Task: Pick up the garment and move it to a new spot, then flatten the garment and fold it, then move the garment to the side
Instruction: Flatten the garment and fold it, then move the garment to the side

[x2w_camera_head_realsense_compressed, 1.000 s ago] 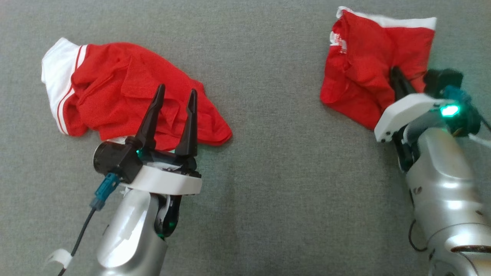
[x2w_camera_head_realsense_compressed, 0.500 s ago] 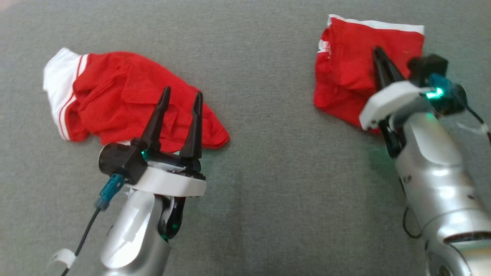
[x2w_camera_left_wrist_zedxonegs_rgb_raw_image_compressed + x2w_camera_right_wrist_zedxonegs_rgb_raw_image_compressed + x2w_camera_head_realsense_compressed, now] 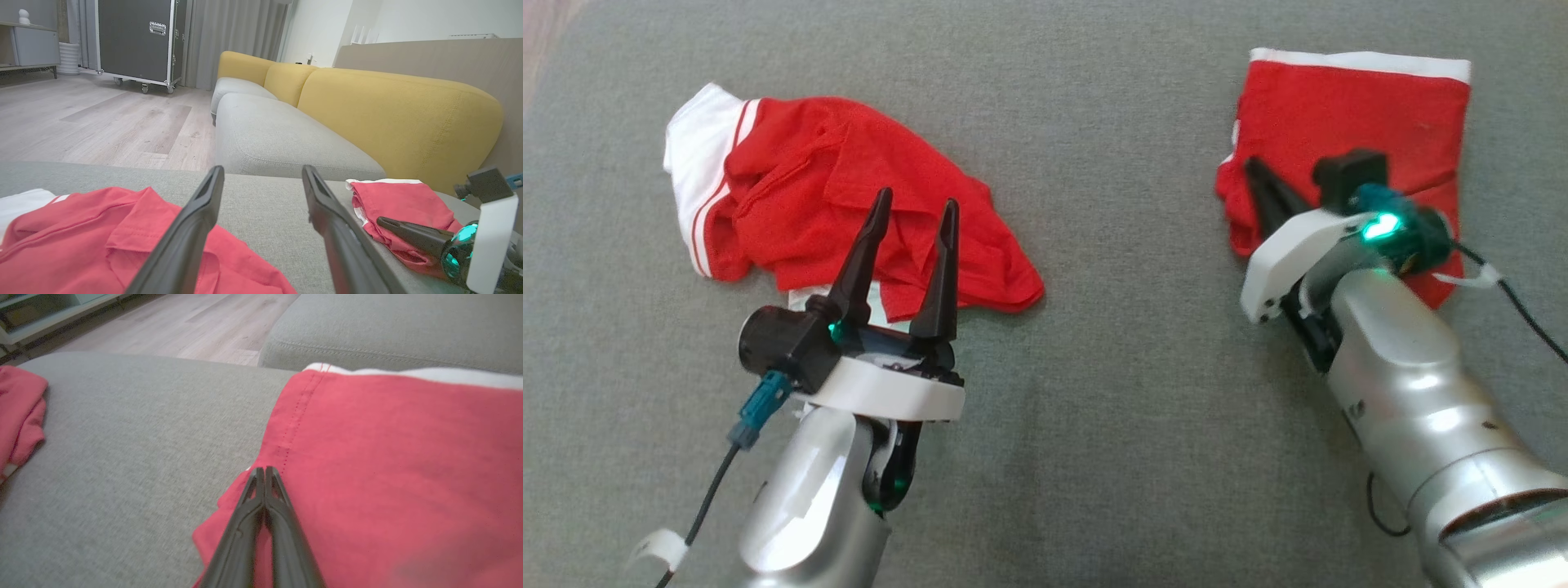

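No legible txt, labels, nos. on folded garment [image 3: 1347, 114], crumpled garment [image 3: 849, 204].

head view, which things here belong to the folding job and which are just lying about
job: folded red garment; right claw, shut at its edge

lying about: crumpled red garment; left claw, open over it
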Robot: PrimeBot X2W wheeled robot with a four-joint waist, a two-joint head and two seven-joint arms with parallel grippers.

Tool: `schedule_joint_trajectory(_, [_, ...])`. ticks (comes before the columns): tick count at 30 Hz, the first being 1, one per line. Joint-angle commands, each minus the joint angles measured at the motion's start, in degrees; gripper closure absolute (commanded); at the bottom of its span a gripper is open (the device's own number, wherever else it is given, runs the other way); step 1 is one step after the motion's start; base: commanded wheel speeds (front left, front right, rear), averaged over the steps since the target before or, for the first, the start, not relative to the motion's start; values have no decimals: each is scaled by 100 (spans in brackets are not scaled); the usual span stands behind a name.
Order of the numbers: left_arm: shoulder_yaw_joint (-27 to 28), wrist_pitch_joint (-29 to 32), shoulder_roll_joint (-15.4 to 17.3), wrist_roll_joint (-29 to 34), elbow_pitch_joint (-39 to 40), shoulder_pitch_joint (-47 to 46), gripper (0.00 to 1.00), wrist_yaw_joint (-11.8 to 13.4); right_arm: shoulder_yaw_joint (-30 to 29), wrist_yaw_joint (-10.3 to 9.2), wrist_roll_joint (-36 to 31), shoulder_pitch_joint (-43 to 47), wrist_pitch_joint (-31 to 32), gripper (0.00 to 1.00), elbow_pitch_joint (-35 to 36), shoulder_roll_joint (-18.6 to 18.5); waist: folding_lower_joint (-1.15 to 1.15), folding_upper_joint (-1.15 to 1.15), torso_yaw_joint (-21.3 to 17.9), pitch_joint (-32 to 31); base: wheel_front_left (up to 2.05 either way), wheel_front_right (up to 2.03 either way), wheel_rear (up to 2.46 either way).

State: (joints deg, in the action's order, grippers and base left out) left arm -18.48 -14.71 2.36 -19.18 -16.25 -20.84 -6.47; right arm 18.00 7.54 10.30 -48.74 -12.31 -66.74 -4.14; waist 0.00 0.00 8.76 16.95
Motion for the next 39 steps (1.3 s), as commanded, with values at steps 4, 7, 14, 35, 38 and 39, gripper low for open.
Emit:
schedule_joint_trajectory(4, [243, -29, 52, -3, 172, -62, 0, 75, 768, -5, 561, 238, 107, 100, 151, 125, 0, 0, -171, -135, 0, 0, 0])
schedule_joint_trajectory(7, [286, -29, 52, 5, 186, -20, 0, 82, 902, -5, 762, 221, 7, 100, 203, 125, 0, 0, -316, -251, 0, 0, 0])
schedule_joint_trajectory(14, [476, -29, 52, 44, 257, 75, 0, 91, 753, -5, 874, 12, -234, 100, 357, 122, 0, 0, -676, -553, 0, 0, 0])
schedule_joint_trajectory(35, [1022, -29, 52, 106, 463, 693, 0, 98, -1592, -5, -524, 2534, -268, 0, 3825, 24, 0, 0, -1612, -1154, 0, 0, 0])
schedule_joint_trajectory(38, [1149, -29, 52, 93, 516, 798, 0, 111, -1712, -5, -623, 2955, -268, 0, 4189, 107, 0, 0, -1658, -1147, 0, 0, 0])
schedule_joint_trajectory(39, [1178, -29, 52, 103, 524, 821, 0, 105, -1718, -5, -635, 3041, -268, 0, 4280, 116, 0, 0, -1663, -1139, 0, 0, 0])
